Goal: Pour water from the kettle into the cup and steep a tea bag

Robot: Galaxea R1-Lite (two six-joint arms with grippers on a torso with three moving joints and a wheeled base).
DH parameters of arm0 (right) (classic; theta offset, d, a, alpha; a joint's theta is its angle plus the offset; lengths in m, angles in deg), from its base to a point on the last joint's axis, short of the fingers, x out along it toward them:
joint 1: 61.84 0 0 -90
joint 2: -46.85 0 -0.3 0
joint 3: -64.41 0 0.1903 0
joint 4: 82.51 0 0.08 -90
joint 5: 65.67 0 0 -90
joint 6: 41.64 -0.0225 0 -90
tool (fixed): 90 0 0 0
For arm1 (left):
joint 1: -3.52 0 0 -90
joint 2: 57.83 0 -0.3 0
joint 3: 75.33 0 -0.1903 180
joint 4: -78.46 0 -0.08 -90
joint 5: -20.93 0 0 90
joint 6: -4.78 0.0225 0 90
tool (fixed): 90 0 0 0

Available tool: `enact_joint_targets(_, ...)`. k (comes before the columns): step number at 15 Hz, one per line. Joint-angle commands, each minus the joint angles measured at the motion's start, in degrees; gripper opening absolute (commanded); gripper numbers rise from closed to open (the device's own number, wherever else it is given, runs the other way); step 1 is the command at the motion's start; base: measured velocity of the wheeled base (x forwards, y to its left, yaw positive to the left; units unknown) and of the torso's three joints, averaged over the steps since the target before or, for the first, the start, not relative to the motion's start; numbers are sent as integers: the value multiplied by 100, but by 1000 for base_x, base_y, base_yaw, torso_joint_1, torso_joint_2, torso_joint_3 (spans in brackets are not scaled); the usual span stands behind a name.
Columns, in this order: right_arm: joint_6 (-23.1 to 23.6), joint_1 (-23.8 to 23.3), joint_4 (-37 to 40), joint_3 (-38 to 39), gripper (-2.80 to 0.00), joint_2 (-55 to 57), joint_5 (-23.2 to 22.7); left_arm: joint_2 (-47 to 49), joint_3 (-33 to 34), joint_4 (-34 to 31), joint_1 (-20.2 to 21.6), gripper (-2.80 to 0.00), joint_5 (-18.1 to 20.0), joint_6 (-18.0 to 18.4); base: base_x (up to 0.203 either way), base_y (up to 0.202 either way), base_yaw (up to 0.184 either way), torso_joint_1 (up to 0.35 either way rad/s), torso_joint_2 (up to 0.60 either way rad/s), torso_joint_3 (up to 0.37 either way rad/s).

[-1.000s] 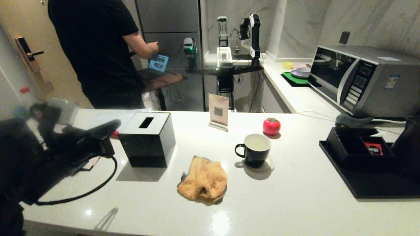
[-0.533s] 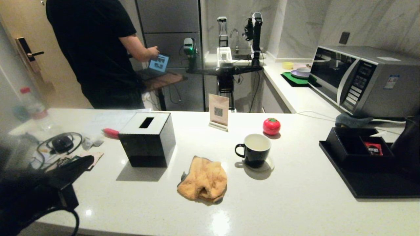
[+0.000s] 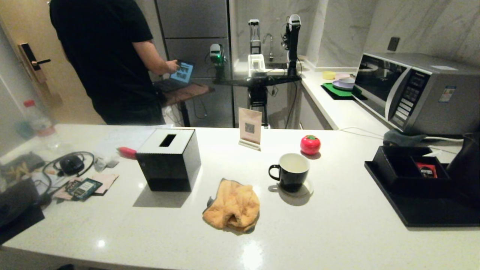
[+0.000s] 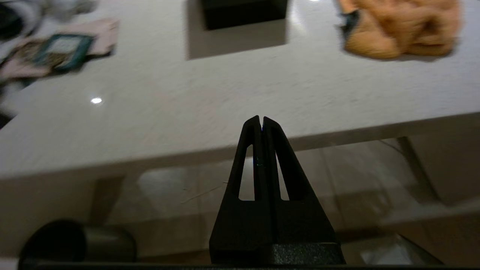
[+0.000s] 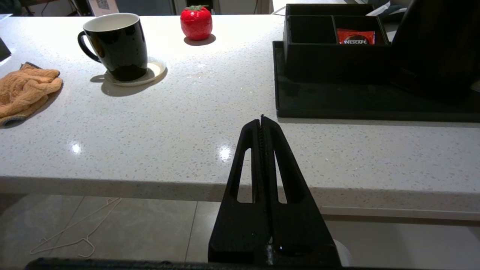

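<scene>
**Both claws low at the near edge, kettle mostly out of view**

The kettle (image 3: 467, 165) is cut off by the right border of the head view; only a dark flank shows, standing on the black tray (image 3: 412, 210) at the right end of the surface (image 3: 337, 240). In the right wrist view it is again cropped, so neither spout nor handle can be made out, and which way it faces cannot be told. Beside it on the tray sits a black box (image 3: 408, 168) with compartments; one holds a red sachet (image 3: 426, 170), the others are too dark to read.

The cup (image 3: 290, 171) stands upright on a pale coaster (image 3: 305, 189) near the middle of the surface, mouth up, handle pointing to the robot's left. Its white inside shows nothing clear. Behind it lies a red tomato (image 3: 310, 144); to its left, an orange cloth (image 3: 232, 205) and a black tissue box (image 3: 168, 159).

The left claw (image 4: 261, 119) has its fingers pressed together, empty, at the near edge of the surface; that view is blurred. In the head view this arm is all but out of sight. The right claw (image 5: 261, 119) is likewise closed and empty, level with the front edge, well apart from cup and tray.

A person (image 3: 108, 60) stands behind the surface, head cut off.
</scene>
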Motion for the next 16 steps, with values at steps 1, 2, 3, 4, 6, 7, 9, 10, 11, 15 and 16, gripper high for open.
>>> enact_joint_targets(1,2,-1,2,1,-280,7,-1,-1119,170,-250,181,-280,-146,-11,0,0,0,0,0,0)
enact_joint_targets(2,2,5,2,1,-280,7,-1,-1505,198,-477,227,-280,-228,-14,0,0,0,0,0,0)
enact_joint_targets(3,2,-1,2,1,-280,7,-1,-1796,219,-635,230,-280,-304,-17,0,0,0,0,0,0)
enact_joint_targets(4,2,0,2,1,-280,7,-1,-2077,231,-718,214,-280,-352,-19,0,0,0,0,0,0)
enact_joint_targets(6,2,-1,-1,1,-280,7,-1,-2705,239,-776,191,-280,-391,-39,0,0,0,0,0,0)
enact_joint_targets(7,-16,-1,-5,1,-280,7,-1,-2896,242,-805,183,-280,-398,-87,0,0,0,0,0,0)
enact_joint_targets(9,-16,-1,-24,1,-280,7,8,-2908,243,-828,178,-280,-403,-160,0,0,0,0,0,0)
enact_joint_targets(10,-16,-1,-24,8,-280,7,-1,-2908,243,-820,178,-280,-404,-213,0,0,0,0,0,0)
enact_joint_targets(11,-16,-1,-24,1,-280,7,-1,-2917,243,-820,178,-280,-412,-264,0,0,0,0,0,0)
enact_joint_targets(15,-16,0,-24,1,-280,7,-1,-2917,243,-828,178,-280,-412,-302,0,0,0,0,0,0)
enact_joint_targets(16,-16,0,-24,9,-280,7,-1,-2917,243,-828,178,-280,-412,-302,0,0,0,0,0,0)
